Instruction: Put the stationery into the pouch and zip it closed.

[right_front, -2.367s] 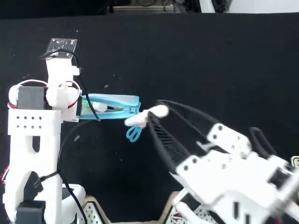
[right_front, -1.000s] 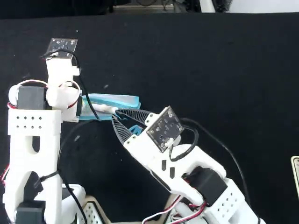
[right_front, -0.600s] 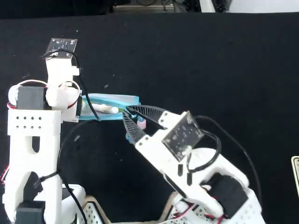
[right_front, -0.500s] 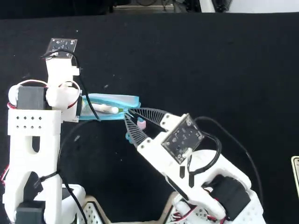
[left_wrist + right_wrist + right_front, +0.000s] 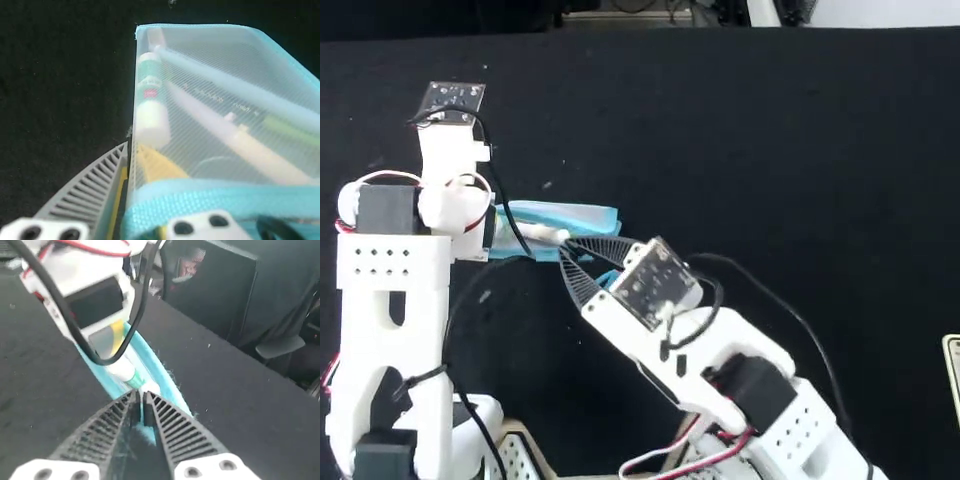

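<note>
Over on the left, the left gripper [image 5: 125, 185] is clamped on the near end of the pouch [image 5: 582, 215], holding it up above the black table [image 5: 800, 150]. Through the mesh I can see a glue stick [image 5: 149, 107] and some pens lying inside. To its right, the right gripper [image 5: 140, 402] sits on the pouch's top edge with its jaws pressed nearly together, pushing the white stick in, though I can't make out the slider itself. The mouth looks open beyond the tips, with the white stick showing between the teal lips, so I'd judge the loading still in hand and the zipping yet to come. The next move calls for pushing the stick fully in, then grasping the zip, while the left arm anchors. There is open table to the right and beyond, but the two arms crowd each other.
</note>
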`<state>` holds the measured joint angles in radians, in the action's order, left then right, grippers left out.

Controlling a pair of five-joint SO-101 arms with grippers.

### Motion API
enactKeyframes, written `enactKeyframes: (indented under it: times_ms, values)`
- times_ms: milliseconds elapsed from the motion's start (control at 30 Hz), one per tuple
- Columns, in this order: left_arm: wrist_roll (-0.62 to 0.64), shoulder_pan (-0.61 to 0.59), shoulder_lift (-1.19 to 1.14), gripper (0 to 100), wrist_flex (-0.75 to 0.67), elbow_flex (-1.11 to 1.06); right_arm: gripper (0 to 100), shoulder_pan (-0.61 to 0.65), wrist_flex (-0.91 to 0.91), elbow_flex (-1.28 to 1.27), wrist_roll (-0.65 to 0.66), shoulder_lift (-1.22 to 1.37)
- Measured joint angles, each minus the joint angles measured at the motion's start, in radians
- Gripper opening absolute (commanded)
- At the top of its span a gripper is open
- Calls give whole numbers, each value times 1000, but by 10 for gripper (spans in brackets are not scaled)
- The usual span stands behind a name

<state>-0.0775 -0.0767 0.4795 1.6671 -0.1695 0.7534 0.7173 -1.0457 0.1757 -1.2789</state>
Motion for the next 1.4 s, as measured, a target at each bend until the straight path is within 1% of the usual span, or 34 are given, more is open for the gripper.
enactKeyframes:
  times_ms: [200,367,500,833,1000,1133,1233,1400]
  values:
    - [-2,0,0,30,-2,0,11,0,-2,46,-2,98]
    - [-2,0,0,30,-2,0,11,-6,78,164,0,150]
    - [-2,0,0,30,-2,-2,11,-6,98,201,0,150]
    - [0,0,0,30,-2,-3,11,-6,98,203,0,150]
    - [0,0,0,30,-2,-3,11,0,83,118,-2,133]
    - [0,2,0,30,3,-5,11,0,87,98,-2,133]
    - [0,3,0,30,6,-5,11,0,150,132,-2,135]
    - [0,3,0,30,0,-5,11,-5,358,382,2,155]
